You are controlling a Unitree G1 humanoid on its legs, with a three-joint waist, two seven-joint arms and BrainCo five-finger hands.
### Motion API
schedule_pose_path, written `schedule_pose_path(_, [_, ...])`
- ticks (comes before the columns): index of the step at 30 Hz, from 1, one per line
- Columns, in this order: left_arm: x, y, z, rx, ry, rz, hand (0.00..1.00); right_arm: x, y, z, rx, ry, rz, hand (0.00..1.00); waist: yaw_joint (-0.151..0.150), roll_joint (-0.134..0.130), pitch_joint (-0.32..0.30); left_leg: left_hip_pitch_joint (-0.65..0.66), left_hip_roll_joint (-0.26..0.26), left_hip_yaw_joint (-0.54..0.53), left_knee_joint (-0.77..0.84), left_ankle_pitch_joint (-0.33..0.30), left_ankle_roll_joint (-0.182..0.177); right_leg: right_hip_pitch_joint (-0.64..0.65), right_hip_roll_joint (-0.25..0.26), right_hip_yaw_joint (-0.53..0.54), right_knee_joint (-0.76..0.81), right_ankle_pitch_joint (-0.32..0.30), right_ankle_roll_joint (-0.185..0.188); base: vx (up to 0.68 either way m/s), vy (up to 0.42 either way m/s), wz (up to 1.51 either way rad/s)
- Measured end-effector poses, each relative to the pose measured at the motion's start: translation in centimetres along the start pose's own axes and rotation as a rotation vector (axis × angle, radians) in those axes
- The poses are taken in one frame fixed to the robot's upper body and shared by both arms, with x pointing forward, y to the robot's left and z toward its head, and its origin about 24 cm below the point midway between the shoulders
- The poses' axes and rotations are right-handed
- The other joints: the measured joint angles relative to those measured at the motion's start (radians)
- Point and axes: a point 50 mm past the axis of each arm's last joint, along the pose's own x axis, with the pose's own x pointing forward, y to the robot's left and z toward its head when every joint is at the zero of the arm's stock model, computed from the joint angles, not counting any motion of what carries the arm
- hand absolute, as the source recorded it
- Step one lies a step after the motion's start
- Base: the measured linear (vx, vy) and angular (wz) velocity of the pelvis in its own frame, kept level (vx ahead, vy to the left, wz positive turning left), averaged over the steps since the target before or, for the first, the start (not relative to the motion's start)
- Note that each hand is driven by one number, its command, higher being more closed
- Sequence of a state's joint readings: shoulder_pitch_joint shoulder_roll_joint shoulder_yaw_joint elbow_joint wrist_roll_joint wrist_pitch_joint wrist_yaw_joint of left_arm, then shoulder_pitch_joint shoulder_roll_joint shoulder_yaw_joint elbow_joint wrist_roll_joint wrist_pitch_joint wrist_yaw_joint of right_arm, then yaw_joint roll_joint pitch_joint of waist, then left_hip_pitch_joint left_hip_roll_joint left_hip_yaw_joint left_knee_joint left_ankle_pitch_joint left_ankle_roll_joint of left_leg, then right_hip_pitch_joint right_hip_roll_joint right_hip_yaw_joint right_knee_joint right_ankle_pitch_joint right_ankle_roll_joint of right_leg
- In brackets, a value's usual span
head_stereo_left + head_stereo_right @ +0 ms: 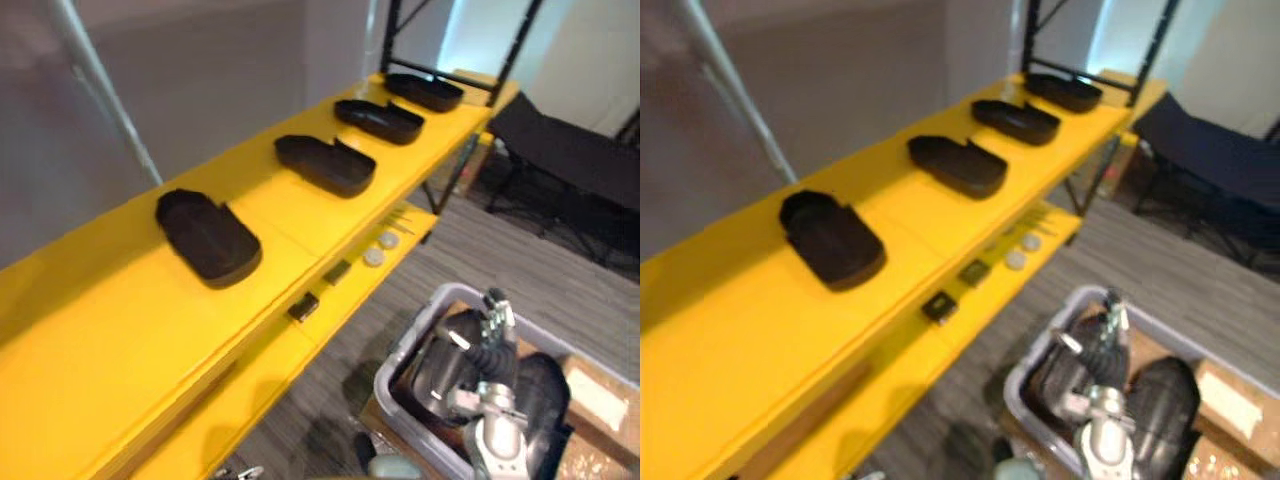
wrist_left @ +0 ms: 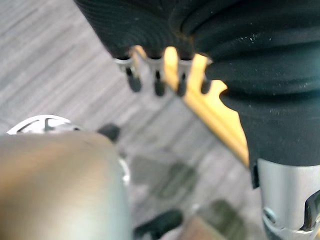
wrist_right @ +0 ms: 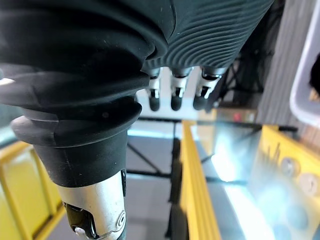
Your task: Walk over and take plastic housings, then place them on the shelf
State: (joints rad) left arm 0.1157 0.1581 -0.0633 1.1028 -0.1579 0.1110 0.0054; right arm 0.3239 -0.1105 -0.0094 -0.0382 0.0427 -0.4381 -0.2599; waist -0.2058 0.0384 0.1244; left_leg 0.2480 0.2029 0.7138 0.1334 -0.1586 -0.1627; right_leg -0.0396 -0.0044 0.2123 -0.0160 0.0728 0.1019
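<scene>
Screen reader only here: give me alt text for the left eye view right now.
Four black plastic housings lie in a row along the top of a yellow shelf, with small parts on its lower level. At lower right, the robot's right hand hangs open above a grey bin holding more black housings.

Head eyes look down along the yellow shelf (image 1: 100,330) (nearly one framing). Wrist cameras sit close behind left hand (image 2: 158,85) and right hand (image 3: 176,97).
</scene>
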Motion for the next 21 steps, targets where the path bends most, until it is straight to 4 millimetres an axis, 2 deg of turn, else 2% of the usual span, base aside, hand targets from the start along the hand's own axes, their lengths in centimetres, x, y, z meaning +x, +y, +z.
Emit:
schedule_pose_path(2, [0.0,-0.2,0.0,-0.053,-0.010,-0.018,0.00,1.0,0.4,0.8,-0.017,-0.059,0.077,0.00,0.004,0.015,0.009,-0.081,0.037,-0.141,0.212,-0.039,0.075,-0.029,0.012,0.073,0.030,-0.004,-0.006,0.04,-0.109,-0.81])
schedule_pose_path(3, [0.0,-0.3,0.1,-0.069,-0.016,-0.020,0.00,1.4,0.6,1.2,-0.022,-0.085,0.103,0.00,0.009,0.018,0.016,-0.115,0.038,-0.199,0.268,-0.048,0.104,-0.033,0.019,0.097,0.033,-0.007,-0.013,0.03,0.018,-1.12])
schedule_pose_path(4, [0.0,-0.7,0.0,-0.096,-0.019,-0.030,0.00,2.2,1.2,1.7,-0.028,-0.127,0.152,0.00,0.022,0.033,0.020,-0.159,0.021,-0.333,0.342,-0.092,0.175,-0.049,0.026,0.154,0.032,-0.005,-0.022,-0.01,0.135,-1.24])
schedule_pose_path(5, [-0.1,-0.9,-0.1,-0.120,-0.027,-0.036,0.00,3.2,1.7,2.1,-0.035,-0.156,0.190,0.00,0.035,0.046,0.023,-0.183,-0.011,-0.455,0.372,-0.122,0.220,-0.063,0.040,0.203,0.029,0.002,-0.026,-0.04,0.183,-1.29])
schedule_pose_path(6, [-0.1,-1.0,0.0,-0.126,-0.038,-0.036,0.00,3.7,1.9,2.2,-0.034,-0.168,0.202,0.00,0.044,0.049,0.025,-0.182,-0.028,-0.503,0.371,-0.122,0.227,-0.069,0.047,0.218,0.031,0.004,-0.028,-0.04,0.213,-1.17])
schedule_pose_path(7, [-0.1,-0.9,0.0,-0.130,-0.052,-0.022,0.00,4.2,2.3,2.4,-0.031,-0.186,0.214,0.00,0.056,0.047,0.027,-0.176,-0.054,-0.565,0.368,-0.115,0.228,-0.084,0.057,0.234,0.042,0.005,-0.027,-0.05,0.171,-0.76])
schedule_pose_path(11, [-0.2,-0.5,0.5,-0.130,-0.088,0.002,0.00,4.3,3.2,2.9,-0.011,-0.222,0.246,0.00,0.058,0.027,0.041,-0.187,-0.077,-0.569,0.396,-0.114,0.224,-0.089,0.028,0.227,0.048,0.011,-0.011,-0.07,0.146,-0.15])
schedule_pose_path(16, [-0.3,-0.5,1.2,-0.143,-0.155,0.007,0.00,4.3,3.4,2.9,0.012,-0.215,0.217,0.00,0.070,0.031,0.039,-0.228,-0.102,-0.670,0.397,-0.142,0.179,-0.126,0.014,0.170,0.102,0.007,-0.005,-0.04,0.098,0.33])
schedule_pose_path(18, [-0.4,-0.5,1.6,-0.133,-0.184,0.003,0.00,4.1,3.5,2.6,0.040,-0.196,0.177,0.00,0.080,0.030,0.040,-0.226,-0.097,-0.699,0.401,-0.159,0.156,-0.141,0.025,0.146,0.154,0.005,-0.006,-0.02,0.020,0.20])
schedule_pose_path(21, [-0.6,-0.8,2.5,-0.103,-0.234,-0.014,0.00,3.4,3.6,1.6,0.082,-0.124,0.090,0.00,0.087,0.022,0.058,-0.191,-0.092,-0.727,0.395,-0.228,0.139,-0.173,0.057,0.141,0.265,0.000,-0.011,-0.10,0.038,-0.01])
